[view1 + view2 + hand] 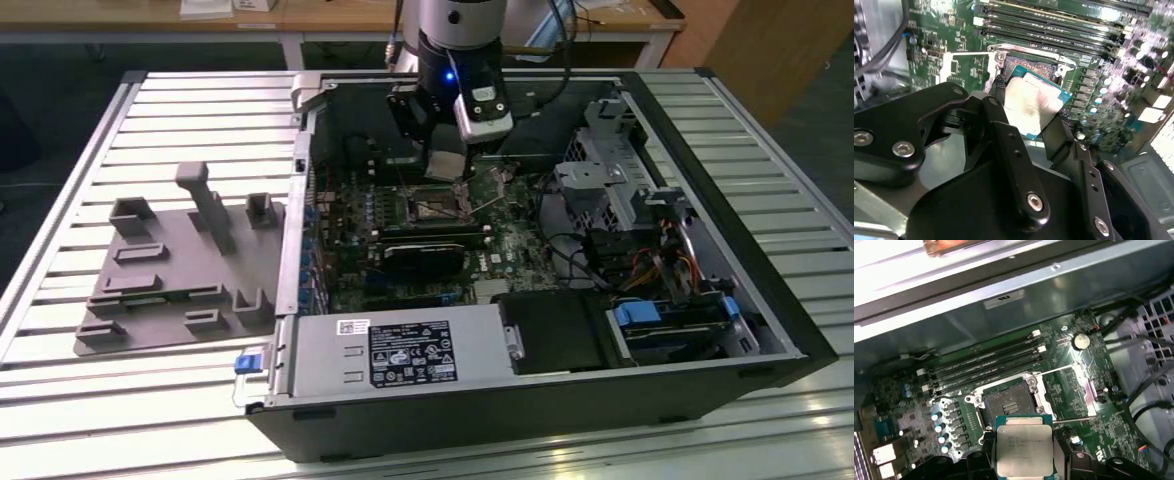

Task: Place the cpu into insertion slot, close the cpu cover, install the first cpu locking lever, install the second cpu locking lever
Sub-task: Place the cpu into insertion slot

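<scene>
My gripper [1024, 462] is shut on the cpu [1024, 449], a flat square chip with a silver-grey top, its edges pinched between the two black fingers [1004, 135]. The cpu [1034, 107] hangs tilted just above the insertion slot [1006, 402], near one edge of it. The slot is a dark-centred socket with a metal rim, and it is bare. The cpu cover [1087, 395], a thin silver frame, lies flipped open beside the socket. In the exterior view the gripper [447, 165] reaches down into the open computer case over the socket [430, 205].
Long black memory slots [986, 362] run beside the socket. A black card [427, 255], a power supply [400, 355], a drive cage [614, 175] and cables [641, 265] crowd the case. A grey fixture plate [174, 275] lies on the slatted table at the exterior view's left.
</scene>
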